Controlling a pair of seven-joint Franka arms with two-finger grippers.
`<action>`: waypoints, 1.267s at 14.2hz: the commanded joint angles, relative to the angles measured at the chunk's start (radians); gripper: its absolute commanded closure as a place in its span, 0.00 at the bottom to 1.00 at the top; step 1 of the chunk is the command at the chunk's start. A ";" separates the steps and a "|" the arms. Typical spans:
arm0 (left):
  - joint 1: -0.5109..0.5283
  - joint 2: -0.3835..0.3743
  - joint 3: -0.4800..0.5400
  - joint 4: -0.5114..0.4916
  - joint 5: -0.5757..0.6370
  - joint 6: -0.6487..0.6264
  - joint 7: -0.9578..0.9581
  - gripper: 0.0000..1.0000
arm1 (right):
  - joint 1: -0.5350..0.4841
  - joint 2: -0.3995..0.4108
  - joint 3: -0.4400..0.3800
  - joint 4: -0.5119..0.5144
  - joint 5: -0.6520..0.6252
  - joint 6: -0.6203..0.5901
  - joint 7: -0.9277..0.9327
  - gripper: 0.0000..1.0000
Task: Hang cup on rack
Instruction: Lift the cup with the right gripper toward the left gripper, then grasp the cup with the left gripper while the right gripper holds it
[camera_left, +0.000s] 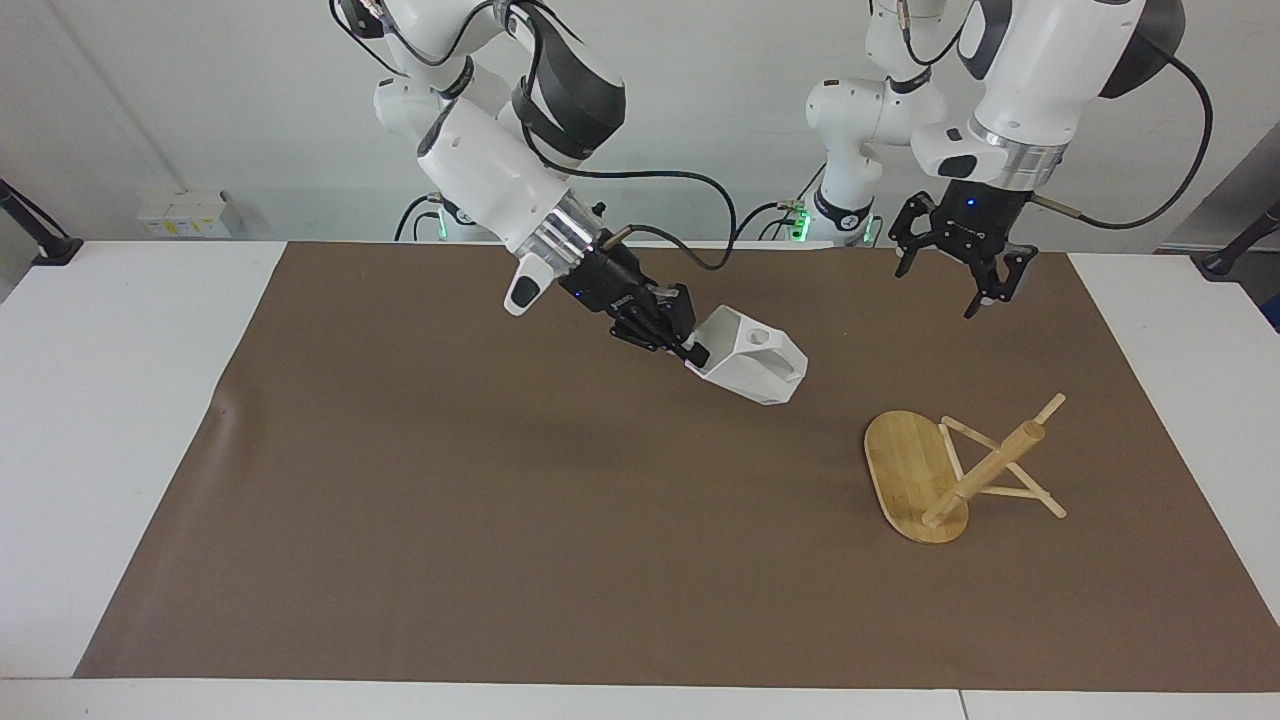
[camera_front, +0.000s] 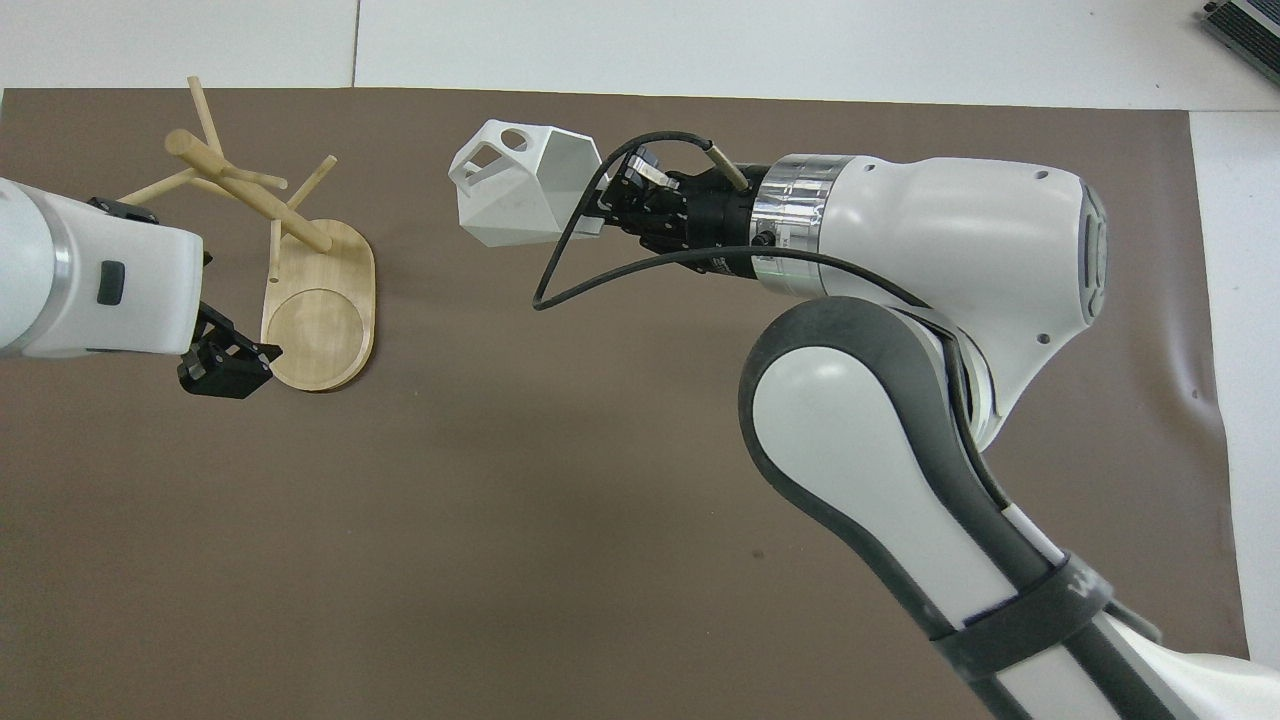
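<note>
White wall (camera_left: 200, 100); brown mat (camera_left: 500, 550) on white table (camera_left: 100, 400).

From overhead the left hand (camera_front: 228, 362) is mostly tucked under its own white wrist. The right hand (camera_front: 600, 195) grips the cup (camera_front: 520, 185), but the cup rim hides where its fingertips meet.

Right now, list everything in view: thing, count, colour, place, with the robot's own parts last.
cup: one, white, held in the air over the mat, tipped on its side.
rack: one, light bamboo, standing upright on the mat toward the left arm's end.
mat: one, brown, spread over the table.
table: one, white, under the mat.
right gripper: one, black, shut on the cup's rim.
left gripper: one, black, open, empty, in the air over the mat near the rack.
</note>
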 joint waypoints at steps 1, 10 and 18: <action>-0.020 0.046 0.006 0.021 -0.076 0.025 0.042 0.00 | -0.012 -0.015 0.004 0.000 -0.028 -0.085 -0.073 1.00; -0.024 0.030 0.007 -0.100 -0.313 0.170 0.123 0.00 | -0.004 -0.038 0.004 -0.021 -0.051 -0.175 -0.085 1.00; -0.053 -0.047 0.007 -0.314 -0.552 0.305 0.278 0.00 | -0.004 -0.044 0.004 -0.034 -0.064 -0.176 -0.085 1.00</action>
